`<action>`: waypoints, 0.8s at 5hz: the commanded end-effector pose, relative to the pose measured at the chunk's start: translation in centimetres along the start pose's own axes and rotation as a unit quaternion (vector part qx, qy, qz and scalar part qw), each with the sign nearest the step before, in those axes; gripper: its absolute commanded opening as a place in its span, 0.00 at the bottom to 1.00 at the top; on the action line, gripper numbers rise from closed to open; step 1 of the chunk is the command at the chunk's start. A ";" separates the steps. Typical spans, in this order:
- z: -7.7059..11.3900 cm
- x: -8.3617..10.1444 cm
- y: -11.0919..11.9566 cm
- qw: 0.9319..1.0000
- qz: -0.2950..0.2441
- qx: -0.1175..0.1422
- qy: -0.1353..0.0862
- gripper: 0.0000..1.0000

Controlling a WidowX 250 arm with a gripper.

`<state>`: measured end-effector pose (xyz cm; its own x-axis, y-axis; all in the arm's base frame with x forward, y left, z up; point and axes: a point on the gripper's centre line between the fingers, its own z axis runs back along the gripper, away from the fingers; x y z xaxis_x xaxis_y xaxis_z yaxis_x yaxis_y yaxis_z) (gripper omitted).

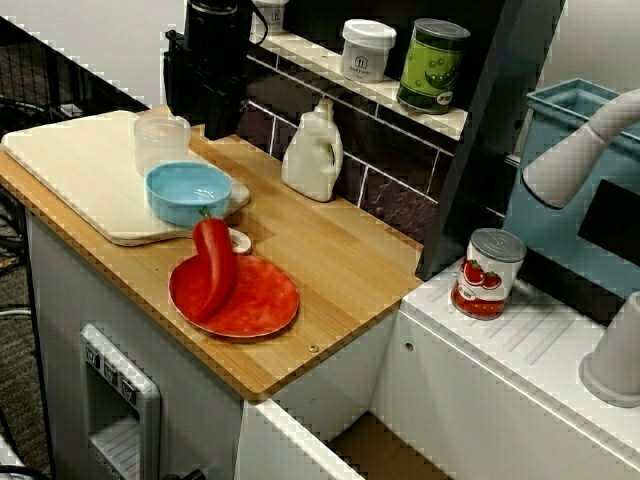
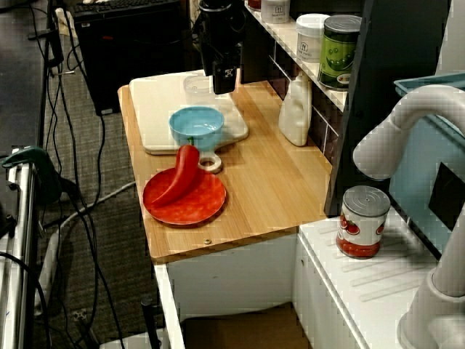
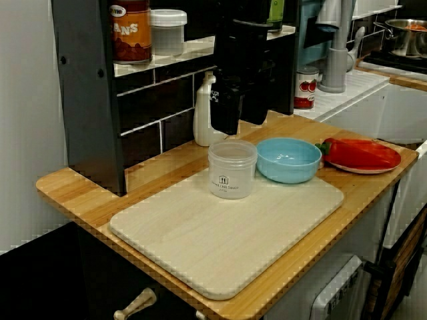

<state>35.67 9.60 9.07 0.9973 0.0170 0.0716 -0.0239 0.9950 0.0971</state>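
My black gripper [image 3: 225,123] hangs just above and behind a clear plastic jar [image 3: 232,168], which stands upright and lidless on the pale cutting board [image 3: 220,240]. In the front view the gripper [image 1: 220,128] is right beside the jar [image 1: 161,142] and seems not to touch it. From the high side view the gripper [image 2: 224,83] overlaps the jar [image 2: 196,87]. Its fingers read as one dark block, so I cannot make out a gap. A light blue bowl [image 1: 188,192] sits at the board's edge next to the jar.
A red pepper [image 1: 212,268] lies across a red plate [image 1: 260,300] near the counter's front edge, with a small tape roll [image 1: 240,240] beside it. A white bottle [image 1: 313,152] stands against the tiled wall. Cans and jars fill the shelf. A tomato can [image 1: 487,273] stands on the sink drainer.
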 end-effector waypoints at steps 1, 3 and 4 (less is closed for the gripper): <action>2.0 -0.2 0.6 1.000 0.000 0.003 -0.022 1.00; 2.0 -0.6 1.0 1.000 -0.002 0.001 -0.021 1.00; 2.0 -0.8 1.2 1.000 -0.002 0.000 -0.021 1.00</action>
<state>34.68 10.29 8.43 0.9992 0.0057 0.0407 -0.0090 0.9968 0.0792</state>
